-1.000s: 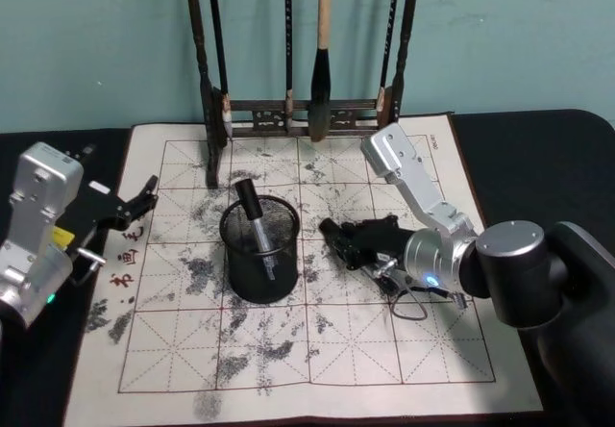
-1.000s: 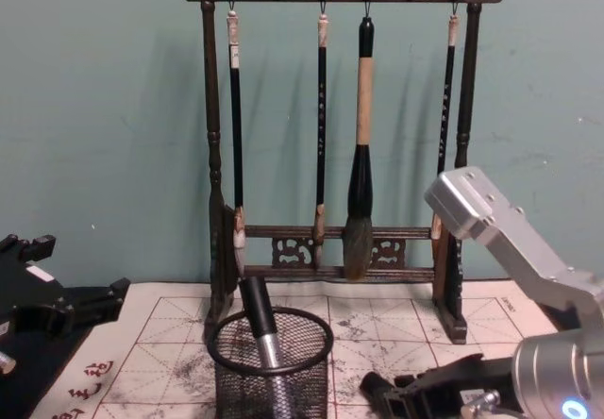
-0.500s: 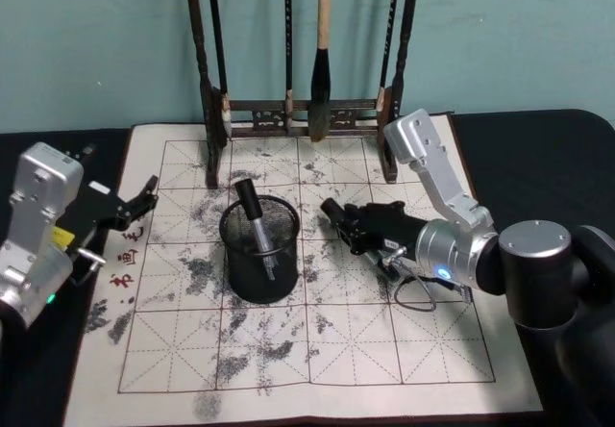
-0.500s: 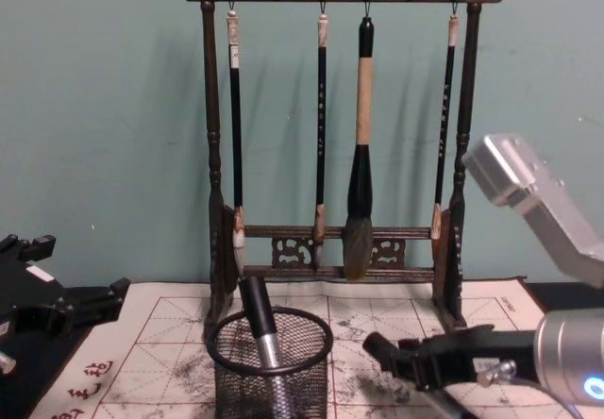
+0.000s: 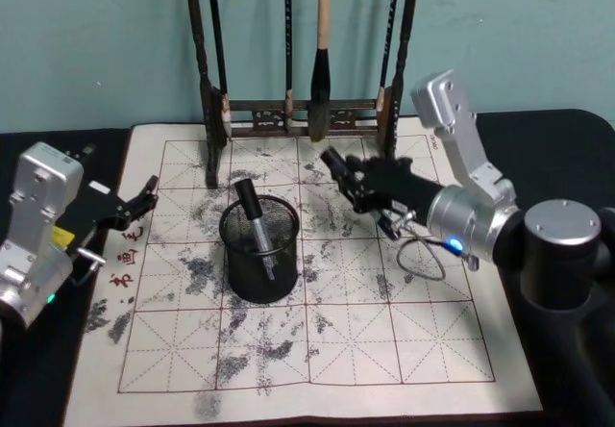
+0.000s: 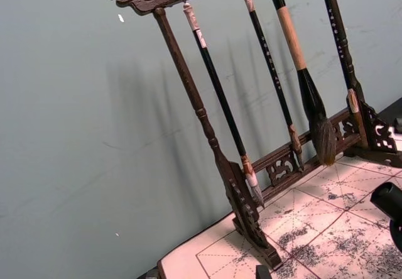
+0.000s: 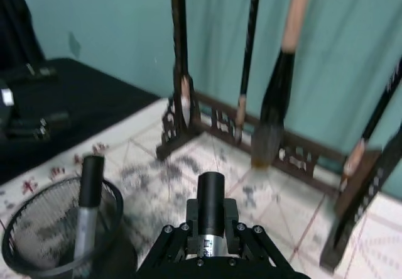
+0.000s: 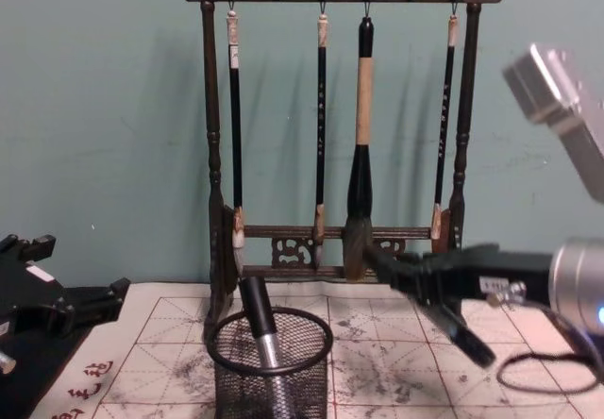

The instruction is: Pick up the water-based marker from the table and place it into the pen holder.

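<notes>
My right gripper (image 5: 354,183) hangs above the mat, to the right of and behind the pen holder, shut on a water-based marker (image 5: 333,163) with a black cap and silver barrel. The right wrist view shows that marker (image 7: 210,211) clamped between the fingers, cap pointing forward. In the chest view the right gripper (image 8: 420,282) is level with the rack's lower rail. The pen holder (image 5: 252,283), a black mesh cup (image 8: 236,381), stands mid-mat with another marker (image 5: 252,217) leaning inside it. My left gripper (image 5: 144,201) sits parked and open at the mat's left edge.
A tall dark wooden brush rack (image 5: 303,114) with several hanging brushes stands at the back of the ink-stained grid mat (image 5: 317,350). A thin cable loop (image 5: 423,259) dangles under the right wrist. Black tabletop (image 5: 538,138) surrounds the mat.
My right gripper has risen off the mat and moved back toward the rack, carrying the marker. The left arm and the pen holder have not moved.
</notes>
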